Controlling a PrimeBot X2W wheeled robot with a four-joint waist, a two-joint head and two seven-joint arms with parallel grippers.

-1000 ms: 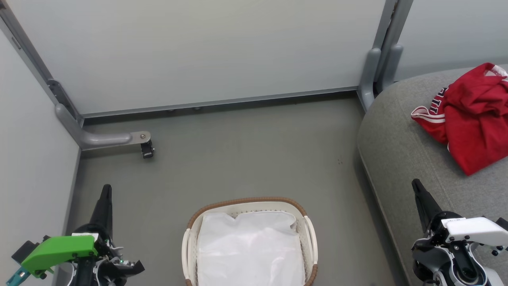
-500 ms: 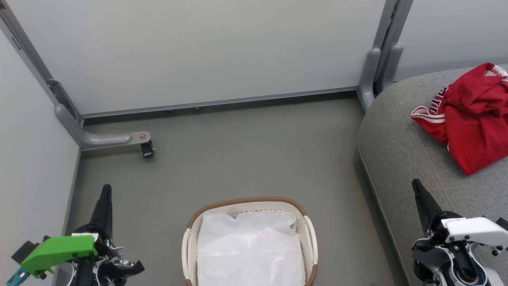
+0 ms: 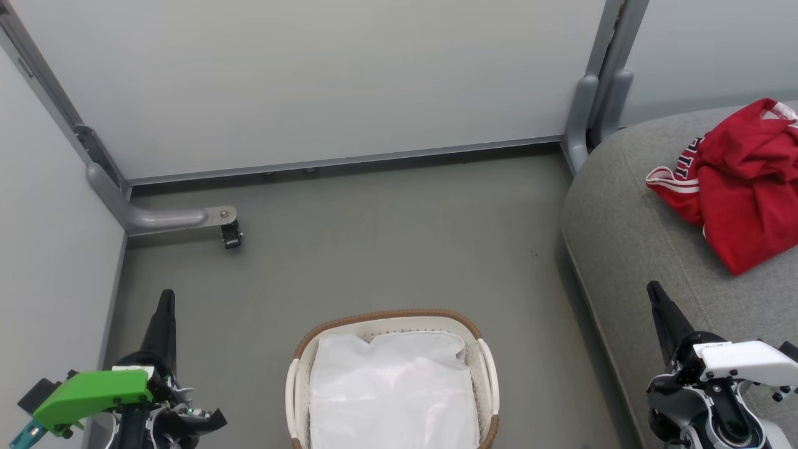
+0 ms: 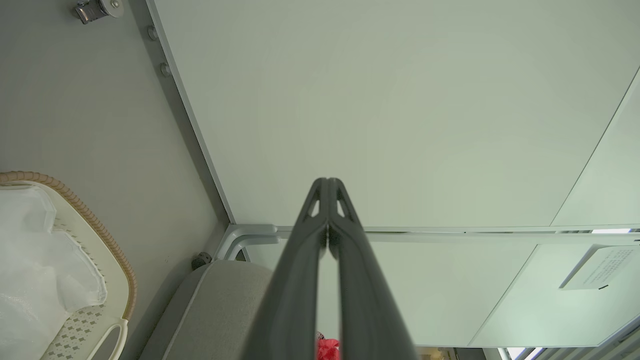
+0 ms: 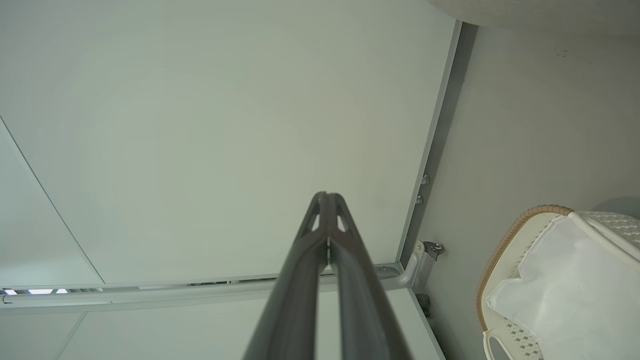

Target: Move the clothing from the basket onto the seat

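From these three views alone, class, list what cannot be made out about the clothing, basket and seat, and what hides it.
Head view: the clothing is cut off by the right edge; its crumpled lettering is unreadable.
Head view: the basket is cut off by the bottom edge; the white liner hides its floor.
Head view: the seat runs past the right edge.
Left wrist view: the wall notice has print too small.

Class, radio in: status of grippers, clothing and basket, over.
Left gripper shut, empty. Right gripper shut, empty. Clothing on seat; basket holds liner alone. Nothing in the way.
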